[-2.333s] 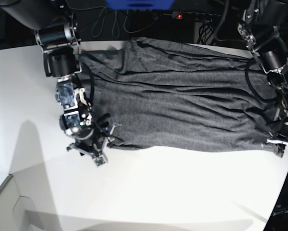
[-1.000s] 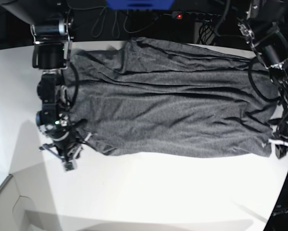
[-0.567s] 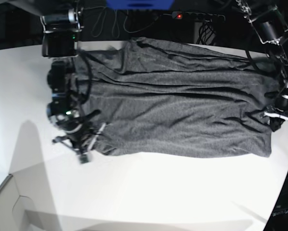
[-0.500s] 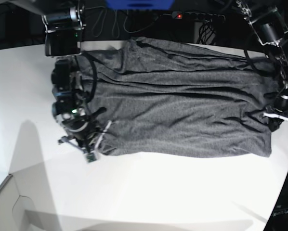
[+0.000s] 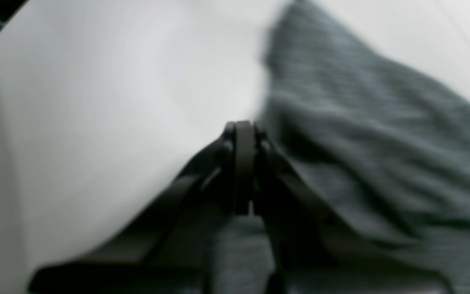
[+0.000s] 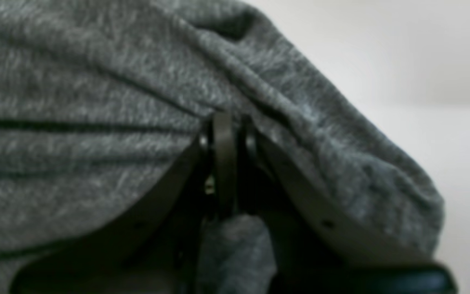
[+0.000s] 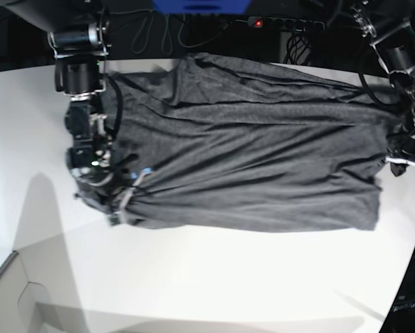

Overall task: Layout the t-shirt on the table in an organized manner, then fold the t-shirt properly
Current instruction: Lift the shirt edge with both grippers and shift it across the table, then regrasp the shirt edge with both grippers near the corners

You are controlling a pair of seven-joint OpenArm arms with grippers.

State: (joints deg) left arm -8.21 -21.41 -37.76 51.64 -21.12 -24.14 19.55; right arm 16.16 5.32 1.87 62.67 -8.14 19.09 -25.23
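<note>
Dark heather-grey t-shirt (image 7: 249, 156) spread across the far half of the white table (image 7: 214, 284), long axis running side to side in the base view, lengthwise creases following that same line. Plain knit throughout; no print, label or writing readable on it. Near edge fairly straight, far edge close to the table's back rim.

At the base view's left end: right gripper (image 7: 121, 207), jaws pressed together on a bunched fold of the t-shirt (image 6: 96, 102), cloth beneath and around both black fingers (image 6: 222, 163) in the right wrist view. At the base view's right end: left gripper (image 7: 404, 161), closed tight on the shirt's edge; in the blurred left wrist view the fingertips (image 5: 243, 163) meet with no gap, grey fabric (image 5: 382, 163) beneath and to one side, bare table (image 5: 96, 102) to the other.

Beyond the table's back rim: dark background, tangled black cables (image 7: 159, 31), a blue object (image 7: 200, 5), a power strip with a red light (image 7: 259, 23). Both arms reaching in from that far side, partly covering the shirt's ends.
</note>
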